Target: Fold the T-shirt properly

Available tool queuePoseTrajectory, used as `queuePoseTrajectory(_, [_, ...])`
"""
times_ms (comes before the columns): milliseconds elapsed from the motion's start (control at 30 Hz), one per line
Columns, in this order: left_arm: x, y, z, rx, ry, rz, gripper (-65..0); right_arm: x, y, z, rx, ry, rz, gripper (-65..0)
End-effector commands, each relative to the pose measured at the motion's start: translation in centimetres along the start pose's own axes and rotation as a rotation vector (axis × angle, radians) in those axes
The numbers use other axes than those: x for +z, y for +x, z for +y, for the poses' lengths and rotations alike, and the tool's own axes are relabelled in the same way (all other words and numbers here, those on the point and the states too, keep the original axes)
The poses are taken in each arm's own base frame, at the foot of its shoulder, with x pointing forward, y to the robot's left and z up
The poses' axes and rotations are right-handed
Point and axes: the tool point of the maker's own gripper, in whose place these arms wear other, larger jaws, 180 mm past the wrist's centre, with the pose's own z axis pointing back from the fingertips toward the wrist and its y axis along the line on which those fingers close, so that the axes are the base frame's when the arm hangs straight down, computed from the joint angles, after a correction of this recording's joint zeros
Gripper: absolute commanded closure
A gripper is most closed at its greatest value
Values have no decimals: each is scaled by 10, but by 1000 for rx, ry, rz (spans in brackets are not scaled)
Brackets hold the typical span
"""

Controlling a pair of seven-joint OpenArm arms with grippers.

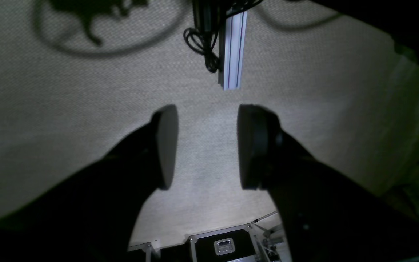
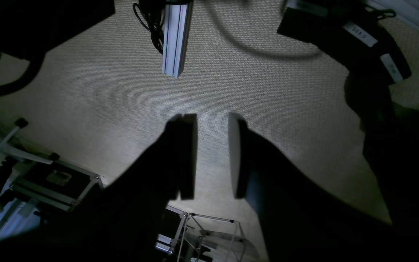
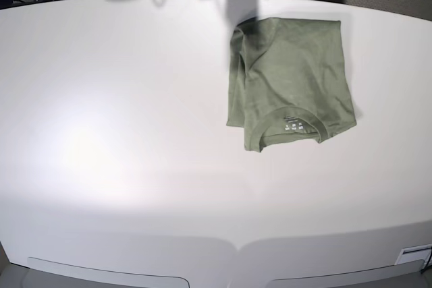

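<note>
The sage-green T-shirt (image 3: 290, 79) lies folded into a rough rectangle on the white table (image 3: 121, 133), right of centre toward the far edge. Its ribbed collar (image 3: 291, 123) faces the near side, with a small label inside. Neither arm appears in the base view. In the left wrist view, my left gripper (image 1: 207, 145) is open, its dark fingers wide apart with only a beige woven surface behind them. My right gripper (image 2: 213, 156) is also open, a narrower gap between its fingers and nothing in it. No cloth shows in either wrist view.
An aluminium profile (image 1: 233, 51) with black cables hangs in both wrist views (image 2: 175, 36). Black metal-edged cases (image 1: 224, 245) (image 2: 56, 178) sit at the lower edges. A black arm segment with white labels (image 2: 358, 36) is at the right wrist view's upper right.
</note>
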Motion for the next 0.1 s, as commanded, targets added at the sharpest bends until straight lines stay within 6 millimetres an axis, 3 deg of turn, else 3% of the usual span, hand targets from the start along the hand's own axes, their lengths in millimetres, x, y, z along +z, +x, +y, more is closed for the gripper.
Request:
queuePoseTrajectory(0, [1, -4, 1, -4, -5, 7, -266, 2, -2, -4, 2, -1, 1, -156])
queuePoseTrajectory(67, [0, 1, -1, -5, -8, -9, -266, 2, -2, -4, 3, 0, 3, -156])
